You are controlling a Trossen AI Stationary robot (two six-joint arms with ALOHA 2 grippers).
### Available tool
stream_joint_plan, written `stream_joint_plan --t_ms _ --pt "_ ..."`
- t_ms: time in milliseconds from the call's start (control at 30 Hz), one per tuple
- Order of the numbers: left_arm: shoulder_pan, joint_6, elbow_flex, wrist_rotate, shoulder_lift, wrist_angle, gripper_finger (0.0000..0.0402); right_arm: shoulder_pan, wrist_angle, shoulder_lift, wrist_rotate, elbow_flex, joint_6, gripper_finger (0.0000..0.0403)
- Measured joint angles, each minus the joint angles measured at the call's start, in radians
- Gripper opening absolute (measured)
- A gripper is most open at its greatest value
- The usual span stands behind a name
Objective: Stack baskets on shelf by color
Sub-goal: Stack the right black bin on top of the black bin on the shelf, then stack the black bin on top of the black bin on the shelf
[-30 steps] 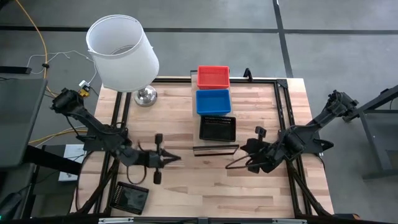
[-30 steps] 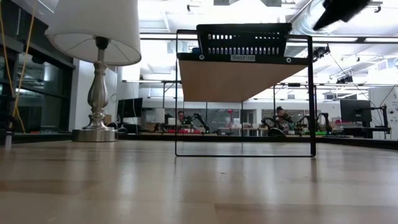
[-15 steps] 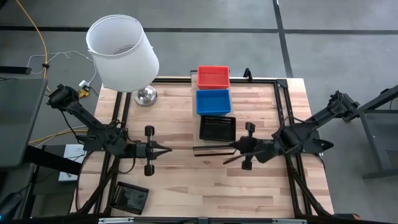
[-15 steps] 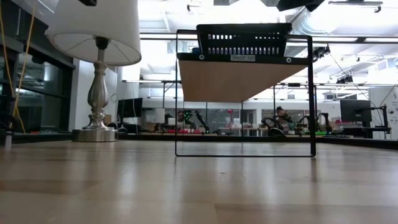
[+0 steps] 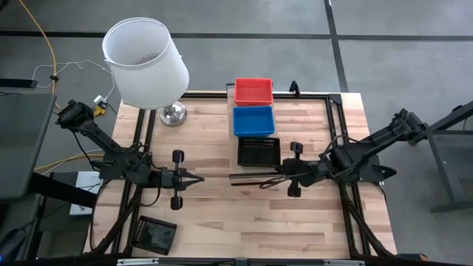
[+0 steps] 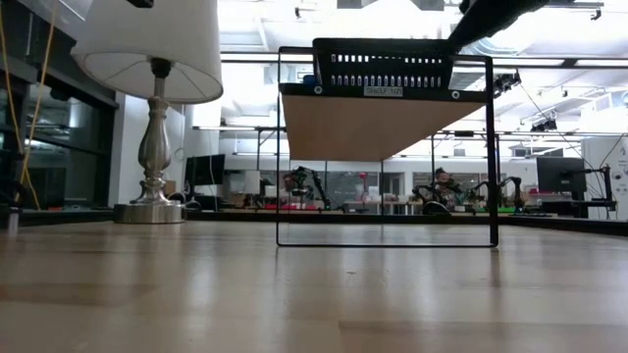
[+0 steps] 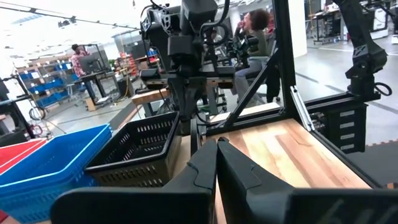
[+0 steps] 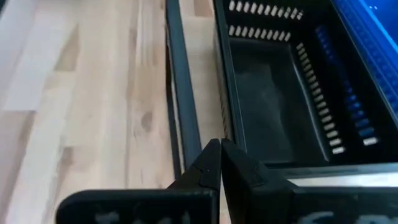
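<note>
High view shows three baskets in a row on the shelf [image 5: 256, 177]: the red basket [image 5: 253, 91] at the far end, the blue basket [image 5: 253, 120] in the middle, the black basket [image 5: 259, 151] nearest the arms. A second black basket [image 5: 153, 234] lies apart near the table's front left corner, seen in no other view. A lamp [image 5: 145, 62] stands at the back left of the table [image 5: 222, 222].

The left gripper [image 5: 198, 178] hangs over the table left of the shelf, fingers pressed together and holding nothing. The right gripper [image 5: 266, 182] sits at the shelf's near end, just beside the black basket, fingers likewise together and holding nothing.

Low view shows only the black basket [image 6: 384, 67] on the plank, raised on its thin dark frame, with the lamp [image 6: 149, 59] at left.

Left wrist view adds the closed fingertips [image 7: 215, 163], the black basket [image 7: 137, 149] beside the blue one [image 7: 50, 165], the right arm beyond them, and people in the room behind.

Right wrist view looks down into the black basket [image 8: 264, 81], its closed fingers [image 8: 219, 165] above the frame rail.
</note>
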Motion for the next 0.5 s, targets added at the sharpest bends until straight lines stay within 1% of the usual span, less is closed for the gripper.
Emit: stream_joint_plan --t_ms 267,367,433,500 --pt "0.000 0.000 0.000 -0.001 0.000 0.000 0.0000 -0.033 -0.003 0.000 0.013 0.000 -0.032 0.0000" --pt "-0.003 -0.001 0.000 -0.002 0.000 0.000 0.0000 -0.032 -0.006 0.000 -0.020 0.009 -0.055 0.0000" --pt "-0.016 -0.003 0.000 -0.007 0.000 0.000 0.0000 -0.005 -0.035 -0.011 -0.052 0.043 -0.055 0.0000" --pt "-0.035 0.000 0.000 -0.026 -0.001 0.000 0.0000 0.042 -0.064 -0.036 -0.040 0.081 -0.053 0.0000"
